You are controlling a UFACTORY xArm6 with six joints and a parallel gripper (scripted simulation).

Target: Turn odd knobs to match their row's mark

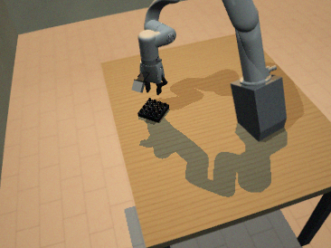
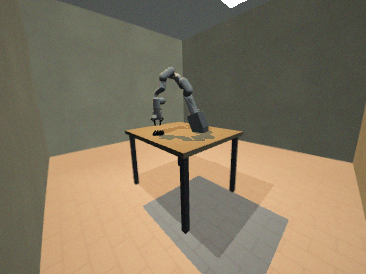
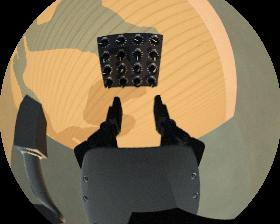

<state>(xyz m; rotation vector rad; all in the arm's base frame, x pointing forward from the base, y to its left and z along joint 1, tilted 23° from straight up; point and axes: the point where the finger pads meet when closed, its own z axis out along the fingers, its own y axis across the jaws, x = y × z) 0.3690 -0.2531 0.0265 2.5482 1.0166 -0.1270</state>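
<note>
The black knob box [image 1: 148, 118] [image 2: 158, 133] [image 3: 129, 47] lies flat on the table, with several knobs in a four by four grid. White marks and lines show on the knobs in the wrist view, but most are too small to read surely; the printed names cannot be read, and the socket cannot be made out. My gripper [image 1: 153, 91] [image 2: 157, 124] [image 3: 137, 103] hangs above the table, higher than the box and touching no knob. Its two fingers point down and stand partly apart, with nothing between them. In the wrist view the box lies beyond the fingertips.
The wooden table [image 1: 190, 136] [image 2: 182, 149] carries the box near one edge. The robot's grey base [image 1: 259, 109] [image 2: 198, 122] [image 3: 31, 125] stands on the table, well to the right of the box in the top view. Arm shadows fall across the table and around the box.
</note>
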